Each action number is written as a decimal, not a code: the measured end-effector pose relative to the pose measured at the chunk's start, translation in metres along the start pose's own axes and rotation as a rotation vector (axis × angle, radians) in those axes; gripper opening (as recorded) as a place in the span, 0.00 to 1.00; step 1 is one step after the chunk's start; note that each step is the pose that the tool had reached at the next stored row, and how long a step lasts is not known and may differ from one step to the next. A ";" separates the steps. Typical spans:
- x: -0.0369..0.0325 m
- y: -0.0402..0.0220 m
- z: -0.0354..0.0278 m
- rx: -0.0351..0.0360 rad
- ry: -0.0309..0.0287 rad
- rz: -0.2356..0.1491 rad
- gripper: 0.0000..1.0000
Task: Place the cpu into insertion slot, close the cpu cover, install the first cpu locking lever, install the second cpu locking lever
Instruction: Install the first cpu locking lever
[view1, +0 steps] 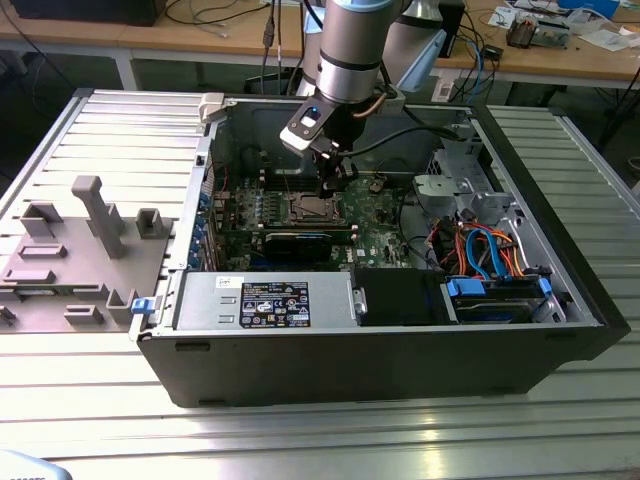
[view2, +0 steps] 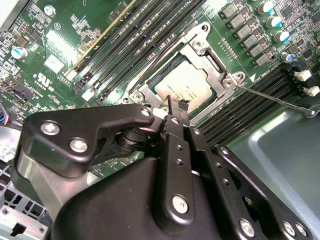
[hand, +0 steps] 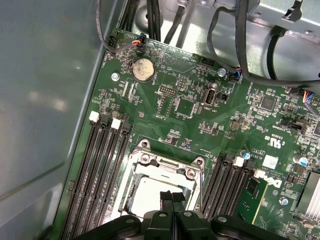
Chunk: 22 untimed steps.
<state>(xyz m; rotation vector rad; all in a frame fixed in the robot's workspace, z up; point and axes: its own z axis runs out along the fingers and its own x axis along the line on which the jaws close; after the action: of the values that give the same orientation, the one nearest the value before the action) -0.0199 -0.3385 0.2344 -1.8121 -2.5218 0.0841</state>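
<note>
We find the arm (view1: 350, 50) reaching straight down into the case (view1: 400, 370). The gripper (hand: 171, 196) is pressed together, pinching nothing, just above one cpu (view2: 187, 86). The cpu sits in the slot (view1: 303, 208) under one cover (view2: 212, 65). Two thin levers (view2: 270, 97) counted.

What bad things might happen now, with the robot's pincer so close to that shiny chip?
The shut pincer hangs right over the cpu. If it pushes down crookedly, it might scratch the chip's top. The thin locking lever sticks out sideways beside the cpu cover, so the pincer might slip off it and hit the green motherboard.
</note>
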 end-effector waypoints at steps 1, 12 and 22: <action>0.0000 0.0000 0.0000 0.0000 0.0000 -0.001 0.11; 0.0000 0.0000 0.0000 0.0000 -0.0006 -0.010 0.11; 0.0000 0.0000 0.0001 -0.0001 -0.0012 -0.018 0.11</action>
<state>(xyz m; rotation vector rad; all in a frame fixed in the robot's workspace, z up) -0.0199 -0.3385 0.2343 -1.7891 -2.5388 0.0846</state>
